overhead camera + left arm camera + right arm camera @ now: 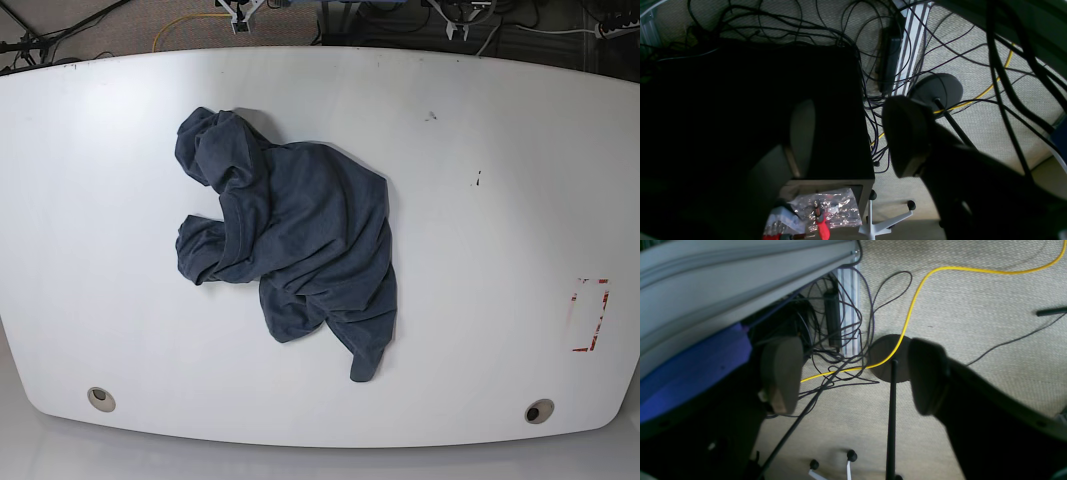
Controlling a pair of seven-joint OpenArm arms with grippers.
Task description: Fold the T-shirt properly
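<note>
The T-shirt lies crumpled, left of centre on the worktop; no fold is made. The left gripper and the right gripper hang released over the floor, holding nothing.

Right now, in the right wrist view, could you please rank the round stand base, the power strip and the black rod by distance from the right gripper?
1. round stand base, on the floor between the right gripper fingers.
2. power strip, up and left among the cables.
3. black rod, far right edge.
</note>
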